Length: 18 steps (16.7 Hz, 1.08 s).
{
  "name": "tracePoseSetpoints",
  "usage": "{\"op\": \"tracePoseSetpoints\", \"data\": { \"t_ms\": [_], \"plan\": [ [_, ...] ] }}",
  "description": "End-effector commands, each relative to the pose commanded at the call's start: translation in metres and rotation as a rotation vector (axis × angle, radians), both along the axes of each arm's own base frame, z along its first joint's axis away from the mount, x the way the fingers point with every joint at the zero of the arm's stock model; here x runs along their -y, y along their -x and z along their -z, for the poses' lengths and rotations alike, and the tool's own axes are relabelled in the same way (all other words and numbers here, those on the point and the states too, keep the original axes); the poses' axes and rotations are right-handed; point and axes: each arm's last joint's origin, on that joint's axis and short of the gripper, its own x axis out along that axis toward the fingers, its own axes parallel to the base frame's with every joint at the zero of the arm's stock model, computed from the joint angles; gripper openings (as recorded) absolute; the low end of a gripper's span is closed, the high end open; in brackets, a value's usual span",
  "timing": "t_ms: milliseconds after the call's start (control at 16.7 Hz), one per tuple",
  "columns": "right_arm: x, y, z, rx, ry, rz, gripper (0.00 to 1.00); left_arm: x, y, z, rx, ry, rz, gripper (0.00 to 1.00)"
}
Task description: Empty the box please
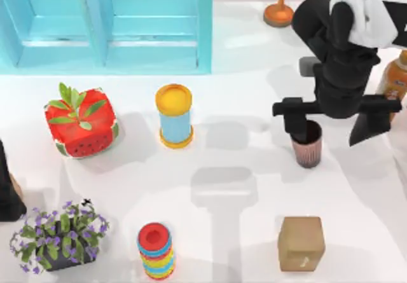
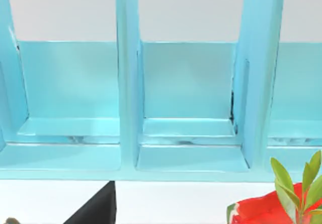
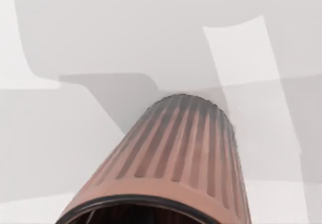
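Right gripper [image 1: 332, 119] sits at right of centre in the top view, jaws spread wide over the ribbed brown cup [image 1: 307, 144], gripping nothing. Blue compartment box [image 1: 108, 25], upper left, appears empty; emptying judged essentially done. Left arm parked at left edge.

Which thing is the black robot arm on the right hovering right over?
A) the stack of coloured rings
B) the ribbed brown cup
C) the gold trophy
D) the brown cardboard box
B: in the top view the right gripper sits directly over the ribbed brown cup, and the right wrist view looks down its side.
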Motion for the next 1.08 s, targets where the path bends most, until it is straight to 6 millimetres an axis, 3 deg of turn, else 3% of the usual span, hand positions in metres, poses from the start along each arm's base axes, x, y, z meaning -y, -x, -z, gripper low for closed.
{"op": "tracePoseSetpoints", "data": {
  "t_ms": [600,1080],
  "plan": [
    [0.0,-0.001,-0.004,0.0,0.0,0.002,1.0,0.0,0.0,0.0,0.0,0.0,0.0,1.0],
    [-0.001,-0.003,-0.079,-0.017,0.008,0.003,1.0,0.0,0.0,0.0,0.0,0.0,0.0,1.0]
  ]
}}
